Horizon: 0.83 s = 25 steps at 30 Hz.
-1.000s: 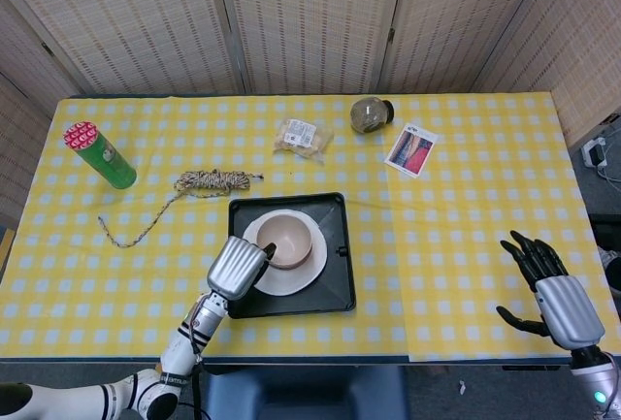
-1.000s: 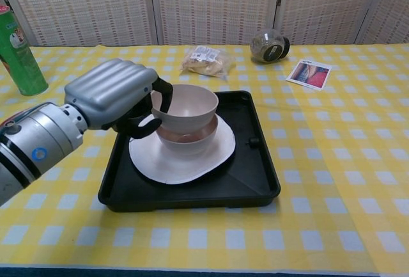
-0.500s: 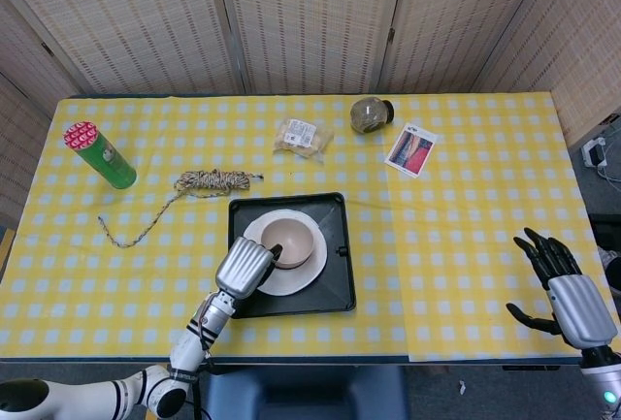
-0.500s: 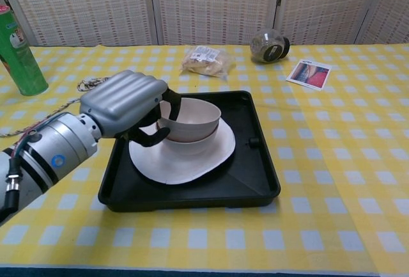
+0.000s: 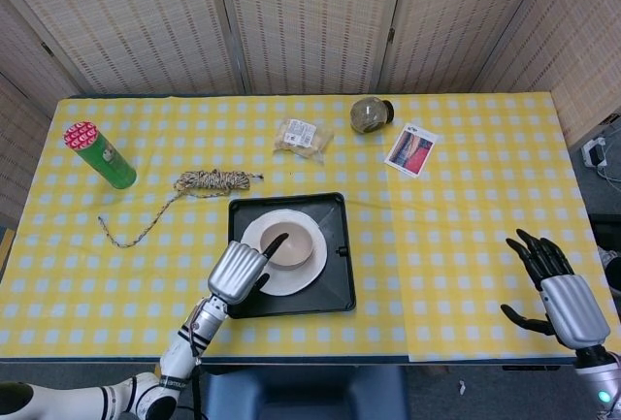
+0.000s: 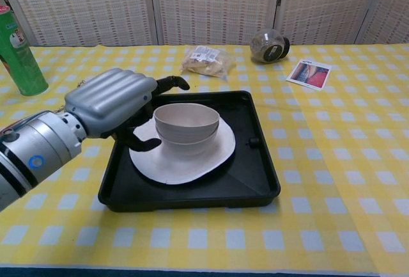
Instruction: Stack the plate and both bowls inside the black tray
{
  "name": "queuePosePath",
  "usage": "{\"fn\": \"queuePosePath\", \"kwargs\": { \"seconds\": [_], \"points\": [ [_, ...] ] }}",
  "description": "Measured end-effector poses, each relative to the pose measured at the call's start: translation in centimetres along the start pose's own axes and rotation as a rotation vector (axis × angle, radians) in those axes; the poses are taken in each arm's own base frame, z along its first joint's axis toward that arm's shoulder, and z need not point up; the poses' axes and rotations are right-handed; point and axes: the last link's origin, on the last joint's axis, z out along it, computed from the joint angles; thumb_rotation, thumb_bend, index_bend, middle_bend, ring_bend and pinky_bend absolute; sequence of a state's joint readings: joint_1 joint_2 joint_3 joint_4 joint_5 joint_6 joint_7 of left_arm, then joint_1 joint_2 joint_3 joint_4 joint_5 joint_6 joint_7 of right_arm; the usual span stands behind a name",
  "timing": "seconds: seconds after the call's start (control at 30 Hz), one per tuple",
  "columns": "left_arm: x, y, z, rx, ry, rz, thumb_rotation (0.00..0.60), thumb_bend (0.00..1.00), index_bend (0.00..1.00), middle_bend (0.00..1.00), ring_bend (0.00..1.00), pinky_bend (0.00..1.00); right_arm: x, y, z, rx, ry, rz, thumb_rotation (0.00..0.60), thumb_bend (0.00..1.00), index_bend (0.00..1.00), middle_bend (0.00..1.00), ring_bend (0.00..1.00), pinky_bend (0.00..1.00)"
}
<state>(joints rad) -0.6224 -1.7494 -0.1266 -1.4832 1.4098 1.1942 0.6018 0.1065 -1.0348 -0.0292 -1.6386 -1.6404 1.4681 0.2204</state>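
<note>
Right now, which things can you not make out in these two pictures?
- Lower bowl: both views, partly hidden beneath the upper bowl.
- Right hand: outside the chest view.
- Card: print too small in both views.
- Left hand: palm side hidden in both views.

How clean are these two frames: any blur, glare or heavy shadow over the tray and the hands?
Head view: evenly lit and sharp; the black tray shows only faint sheen, the right hand is crisp near the frame edge. Chest view: the left hand, close to the lens, looms large but stays in focus, with soft highlights on its shell; shadows under the bowls are mild.
</note>
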Motion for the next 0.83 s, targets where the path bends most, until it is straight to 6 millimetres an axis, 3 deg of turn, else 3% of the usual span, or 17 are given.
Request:
{"fn": "queuePosePath", "kwargs": {
  "seconds": [0.07,0.17,0.2,0.27,0.33,0.4,0.43,0.57,0.77,0.83],
  "points": [
    [0.6,-0.5,-0.7,0.011,0.007,0.001,0.600,0.27,0.12,1.00,0.94,1.00,-0.2,-0.2,0.1,0.009,-0.005,0.000,0.600,0.25,0.01,0.00,0.00,0.00],
    [1.5,-1.9,-2.1,0.045,0.026,0.010,0.600,0.27,0.11,0.96,0.80,0.95,-0.4,-0.7,0.2,0.029,-0.016,-0.002,0.600,0.25,0.00,0.00,0.00,0.00],
    [1.8,-2.4,-2.7,0.058,0.029,0.014,0.600,0.27,0.10,0.88,0.72,0.88,-0.5,-0.9,0.3,0.036,-0.020,-0.003,0.600,0.25,0.00,0.00,0.00,0.00],
    [2.4,-3.9,-4.2,0.092,0.024,0.026,0.600,0.27,0.07,0.60,0.47,0.60,-0.8,-1.2,0.4,0.047,-0.030,-0.006,0.600,0.25,0.00,0.00,0.00,0.00],
    [2.9,-5.5,-5.7,0.128,0.015,0.037,0.600,0.27,0.05,0.38,0.27,0.35,-1.0,-1.4,0.6,0.052,-0.042,-0.012,0.600,0.25,0.00,0.00,0.00,0.00],
    [3.6,-7.6,-8.0,0.186,0.005,0.045,0.600,0.27,0.05,0.21,0.10,0.15,-1.3,-1.7,0.8,0.056,-0.058,-0.022,0.600,0.25,0.00,0.00,0.00,0.00],
    [3.9,-8.6,-9.2,0.215,0.003,0.045,0.600,0.27,0.04,0.16,0.06,0.10,-1.5,-1.8,0.9,0.058,-0.064,-0.027,0.600,0.25,0.00,0.00,0.00,0.00],
    [5.0,-12.1,-14.8,0.357,0.024,-0.007,0.600,0.27,0.04,0.07,0.00,0.00,-2.2,-2.4,1.4,0.065,-0.088,-0.058,0.600,0.25,0.00,0.00,0.00,0.00],
    [6.0,-15.1,-23.1,0.532,0.112,-0.108,0.600,0.26,0.06,0.04,0.00,0.00,-2.9,-3.1,2.2,0.065,-0.099,-0.099,0.600,0.25,0.00,0.00,0.00,0.00],
    [6.4,-15.6,-24.9,0.559,0.135,-0.117,0.600,0.26,0.05,0.02,0.00,0.00,-3.1,-3.3,2.3,0.066,-0.100,-0.104,0.600,0.25,0.00,0.00,0.00,0.00]
  ]
}}
